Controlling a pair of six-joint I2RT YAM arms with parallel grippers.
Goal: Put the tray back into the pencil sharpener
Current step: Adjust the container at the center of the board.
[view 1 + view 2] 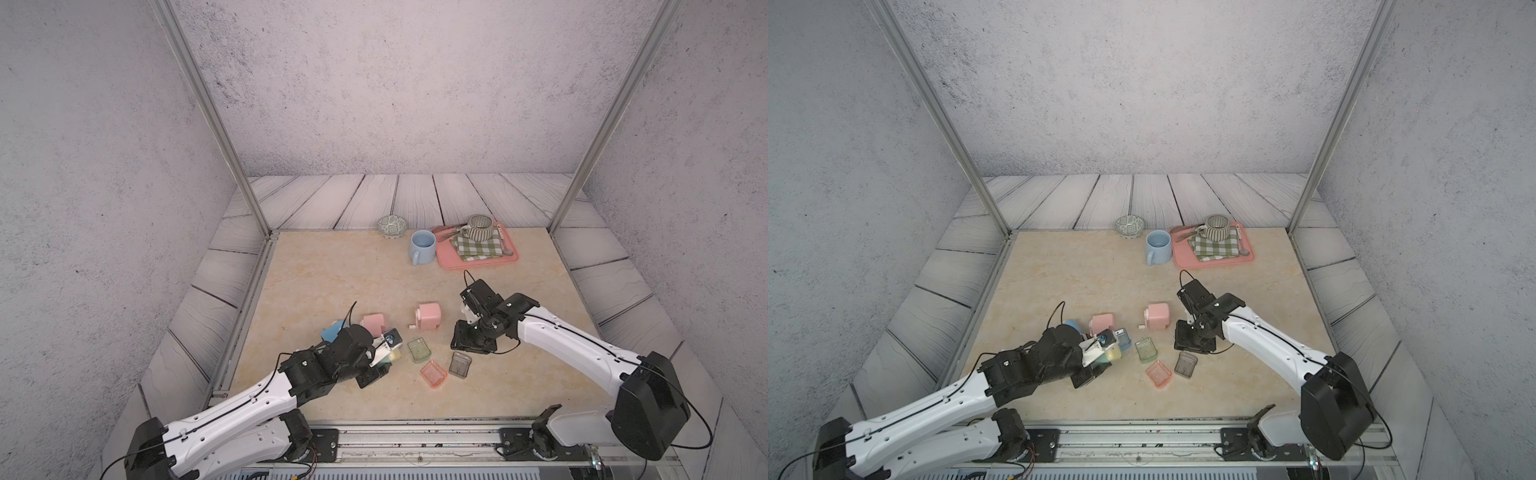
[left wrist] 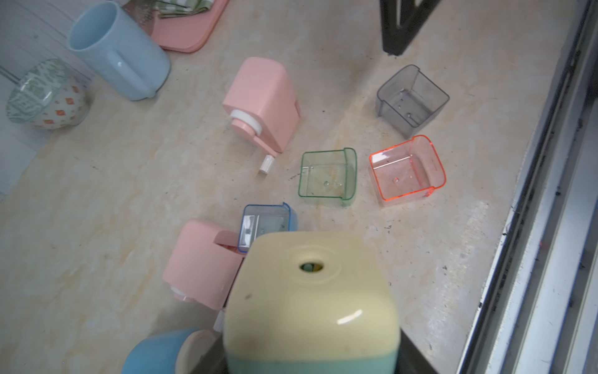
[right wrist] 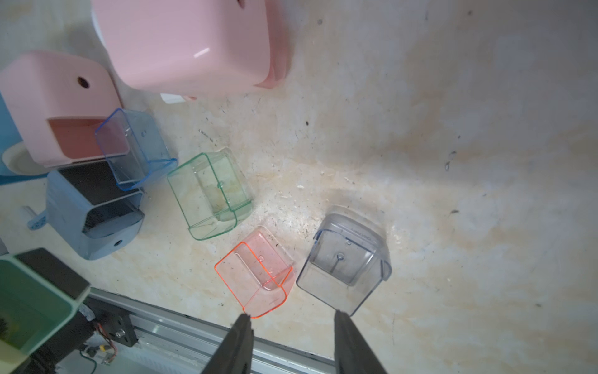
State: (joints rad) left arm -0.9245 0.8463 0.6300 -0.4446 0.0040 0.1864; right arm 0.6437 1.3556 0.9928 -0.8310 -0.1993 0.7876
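Tray (image 1: 419, 350), green, empty, left pincer (image 1: 386, 352) clamped on yellow sharpener (image 2: 310, 291), right pincer (image 3: 291, 314) apart

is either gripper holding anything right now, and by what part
The left gripper holds the yellow-and-green pencil sharpener, clamped across its sides near the green end; the contact itself is hidden. The right gripper is open and empty.

I log yellow sharpener (image 2: 310, 291) filling near field, pencil hole (image 2: 311, 267) facing lens. Reference green tray (image 2: 326, 175): orange tray (image 2: 407, 170) just beside, grey tray (image 2: 412, 98) near, blue tray (image 2: 267, 223) near, touching pink sharpener (image 2: 202, 262).
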